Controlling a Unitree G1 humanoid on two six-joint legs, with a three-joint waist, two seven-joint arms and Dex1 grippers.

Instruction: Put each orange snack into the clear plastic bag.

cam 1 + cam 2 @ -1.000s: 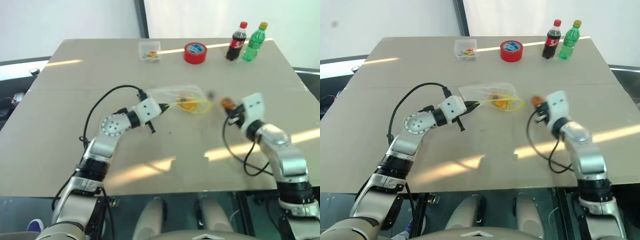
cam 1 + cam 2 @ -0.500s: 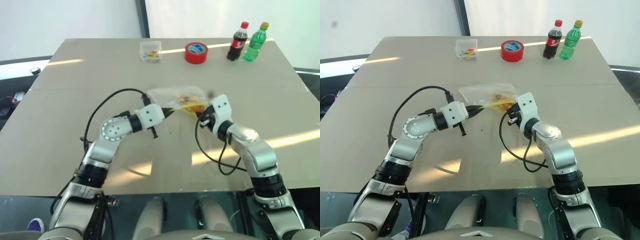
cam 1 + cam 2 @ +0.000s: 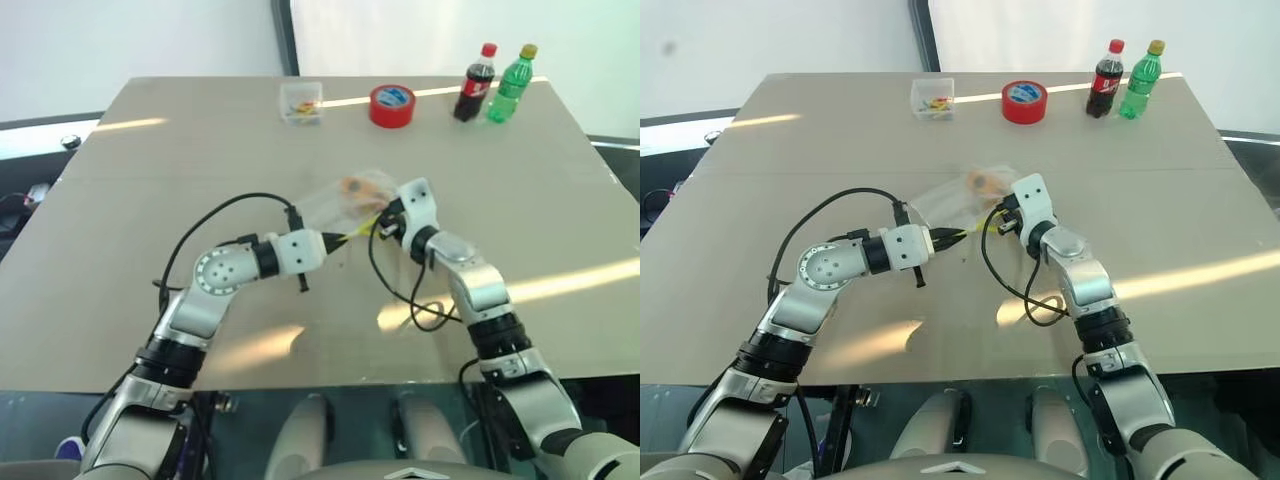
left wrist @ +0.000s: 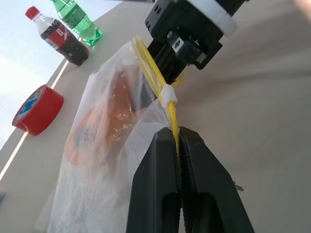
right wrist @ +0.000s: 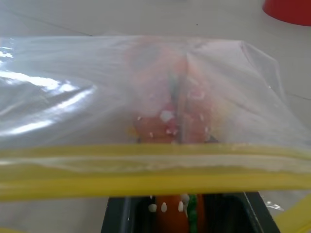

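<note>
The clear plastic bag (image 3: 335,203) is lifted off the table at mid-table, its yellow-green strip (image 5: 146,174) across the right wrist view. My left gripper (image 4: 177,133) is shut on that strip at one end. One orange snack (image 3: 355,186) lies inside the bag, blurred by the plastic. My right gripper (image 3: 383,224) is at the bag's strip edge, facing the left gripper, shut on the other orange snack (image 5: 169,217), which shows between its black fingers (image 5: 121,216) just below the strip.
At the table's far side stand a small clear box (image 3: 301,102), a red tape roll (image 3: 391,105), a cola bottle (image 3: 476,82) and a green bottle (image 3: 510,84). Black cables loop on the table (image 3: 150,190) beside both arms.
My right gripper has swung left and forward with its snack, from well right of the bag up to the strip edge. The left gripper has drawn the bag slightly back, tilting it up.
</note>
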